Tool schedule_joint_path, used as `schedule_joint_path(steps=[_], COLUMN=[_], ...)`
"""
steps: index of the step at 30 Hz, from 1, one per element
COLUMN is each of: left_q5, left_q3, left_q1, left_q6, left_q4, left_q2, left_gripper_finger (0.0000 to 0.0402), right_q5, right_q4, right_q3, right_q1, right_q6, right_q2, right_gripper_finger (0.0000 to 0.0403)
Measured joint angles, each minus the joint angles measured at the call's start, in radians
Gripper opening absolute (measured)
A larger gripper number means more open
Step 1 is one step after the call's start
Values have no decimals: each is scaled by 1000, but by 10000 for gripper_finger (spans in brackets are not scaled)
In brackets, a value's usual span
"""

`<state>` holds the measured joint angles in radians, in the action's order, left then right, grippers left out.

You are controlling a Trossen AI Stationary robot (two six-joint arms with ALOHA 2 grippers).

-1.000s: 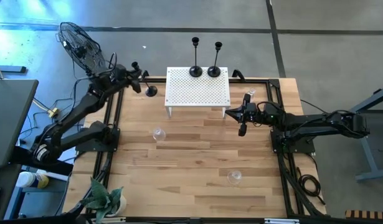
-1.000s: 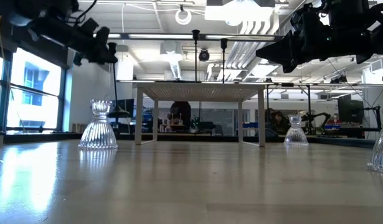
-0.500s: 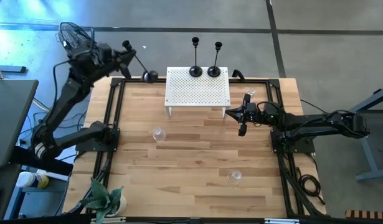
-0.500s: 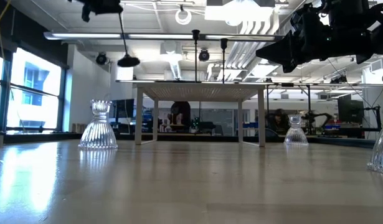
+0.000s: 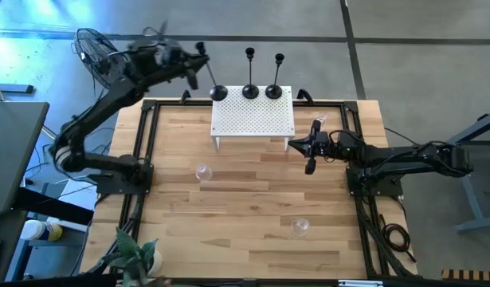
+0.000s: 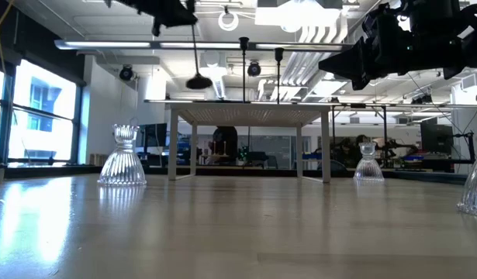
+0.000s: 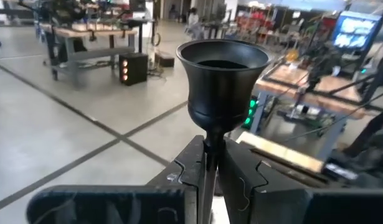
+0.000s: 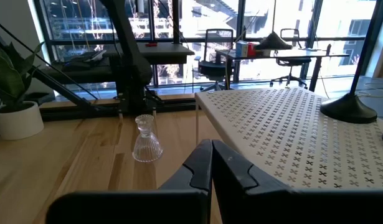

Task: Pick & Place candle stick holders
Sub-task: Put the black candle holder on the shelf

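While the right claw (image 5: 310, 167) waits pressed together and empty above the desk (image 5: 245, 207), just off the front right corner of the white perforated stand (image 5: 253, 113), the left claw (image 5: 198, 70) is raised over the far left corner of that stand, pinching 1 black candle stick holder (image 5: 212, 84) by its thin stem. In the left wrist view the fingers (image 7: 194, 163) clamp the stem right under the small cup (image 7: 222, 78). The held holder hangs tilted in the high view, with its domed base (image 5: 219, 93) at the stand's far left edge; the low view shows the base (image 6: 198, 81) in the air above the stand top, not touching. 2 more candle stick holders (image 5: 249, 76) (image 5: 275, 78) stand upright side by side on the far edge of the stand, just right of the held 1. 3 clear glass holders (image 5: 201, 171) (image 5: 299, 228) sit on the desk, well apart. A potted plant (image 5: 135, 255) is at the near left corner.
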<state>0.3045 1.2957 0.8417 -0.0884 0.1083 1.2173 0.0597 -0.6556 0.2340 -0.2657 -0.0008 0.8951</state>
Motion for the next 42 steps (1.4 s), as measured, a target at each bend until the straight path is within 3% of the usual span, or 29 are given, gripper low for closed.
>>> schedule_joint_path(steps=[11, 42], left_q5=[-14, 0], left_q3=[98, 82], left_q1=[-4, -19], left_q6=[39, 92], left_q4=[-5, -51], left_q2=[221, 284], left_gripper_finger=[33, 33], right_q5=[0, 0], right_q4=[0, 0], right_q3=[0, 0], right_q1=[0, 0], right_q6=[1, -1], right_q2=[0, 0], right_gripper_finger=[2, 2])
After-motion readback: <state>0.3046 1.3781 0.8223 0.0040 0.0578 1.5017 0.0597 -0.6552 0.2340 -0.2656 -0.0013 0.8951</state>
